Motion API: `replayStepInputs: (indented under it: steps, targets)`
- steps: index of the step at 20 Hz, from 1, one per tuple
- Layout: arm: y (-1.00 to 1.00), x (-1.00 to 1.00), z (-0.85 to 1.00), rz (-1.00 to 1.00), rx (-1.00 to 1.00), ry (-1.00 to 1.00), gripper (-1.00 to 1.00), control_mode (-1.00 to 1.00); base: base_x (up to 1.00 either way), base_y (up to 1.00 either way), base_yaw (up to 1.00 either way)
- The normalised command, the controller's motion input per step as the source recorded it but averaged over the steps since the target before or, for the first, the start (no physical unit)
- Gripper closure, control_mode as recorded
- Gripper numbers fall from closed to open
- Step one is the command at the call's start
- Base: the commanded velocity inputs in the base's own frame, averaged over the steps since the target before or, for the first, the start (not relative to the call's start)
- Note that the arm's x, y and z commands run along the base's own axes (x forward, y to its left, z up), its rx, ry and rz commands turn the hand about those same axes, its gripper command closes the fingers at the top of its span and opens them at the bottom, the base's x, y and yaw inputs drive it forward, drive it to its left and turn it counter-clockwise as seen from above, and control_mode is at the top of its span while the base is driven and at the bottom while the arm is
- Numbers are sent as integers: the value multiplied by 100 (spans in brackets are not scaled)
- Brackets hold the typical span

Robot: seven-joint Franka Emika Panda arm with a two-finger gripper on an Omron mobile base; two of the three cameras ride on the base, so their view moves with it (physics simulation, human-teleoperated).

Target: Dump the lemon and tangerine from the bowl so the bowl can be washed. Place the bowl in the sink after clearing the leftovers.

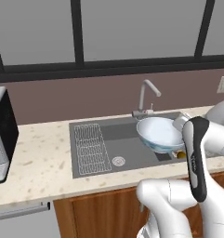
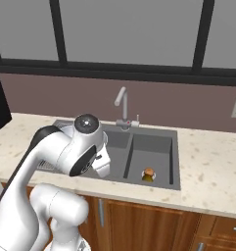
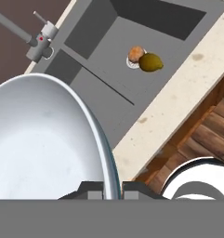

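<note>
Two fruits, lemon [image 3: 151, 62] and tangerine [image 3: 135, 54], dumped at sink [image 3: 104, 42] drain; my pincer [image 3: 112, 188] clenched on empty bowl [image 3: 43, 139] rim, above sink; lowering left.

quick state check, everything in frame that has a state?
bowl: empty, tilted, held above the sink
gripper: shut on the bowl's rim
lemon: in a sink basin, beside the drain
tangerine: on that drain, touching the lemon
sink: dry
faucet: no water running
</note>
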Motion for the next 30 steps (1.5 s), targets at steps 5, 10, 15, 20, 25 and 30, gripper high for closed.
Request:
replayStepInputs:
  steps: [5,10,15,20,25,30]
  targets:
    - [1,19,-16,-4,0,0,100,-100,5,0,-1]
    - [24,62,-54,-19,0,7,100,-100,0,0,0]
    - [32,66,-48,-21,0,7,100,-100,0,0,0]
    - [24,71,-35,-19,0,14,100,-100,0,0,0]
    - [1,70,-16,-15,0,15,100,-100,0,0,0]
    - [0,42,-2,-7,0,12,100,-100,0,0,0]
